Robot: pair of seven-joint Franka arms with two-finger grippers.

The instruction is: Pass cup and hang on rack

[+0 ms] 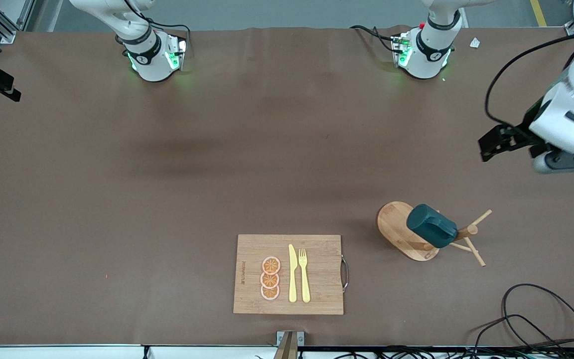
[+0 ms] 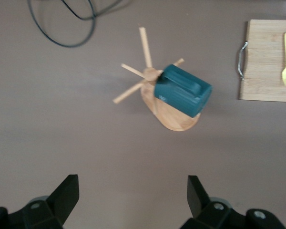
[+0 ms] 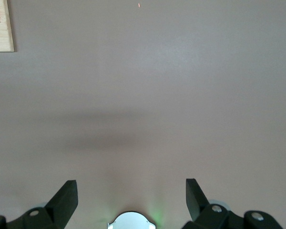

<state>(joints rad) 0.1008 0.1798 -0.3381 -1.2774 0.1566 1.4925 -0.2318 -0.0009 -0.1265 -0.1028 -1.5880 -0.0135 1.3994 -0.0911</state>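
**Cup already on the rack, both grippers empty**

You see the cup (image 1: 431, 226) hanging tilted on a peg of the rack (image 1: 397, 219), toward the left arm's end of the table; the hang looks done. In the left wrist view the cup (image 2: 183, 90) sits ahead of the fingers (image 2: 66, 196), well apart from them, roughly in line with the right-hand tip, over the rack (image 2: 174, 119) base.

Left gripper (image 2: 132, 195): fingers spread wide, nothing between them; in the front view the left gripper (image 1: 491, 144) hovers over bare table near the table end, clear of the rack. Right gripper (image 3: 131, 194): fingers also spread wide, only bare table ahead of them; that arm waits.

Handling, as a guess: the cup looks rigid, probably glazed ceramic, so smooth and a bit slippery, breakable if dropped, moderate weight for its size. If you must regrip, close the fingers across the round body near mid-height, or pinch the wall at the rim. Its handle (image 2: 193, 87) is too small for a sure pinch. The rack looks light with thin pegs; a sideways pull could tip it or snap a peg.
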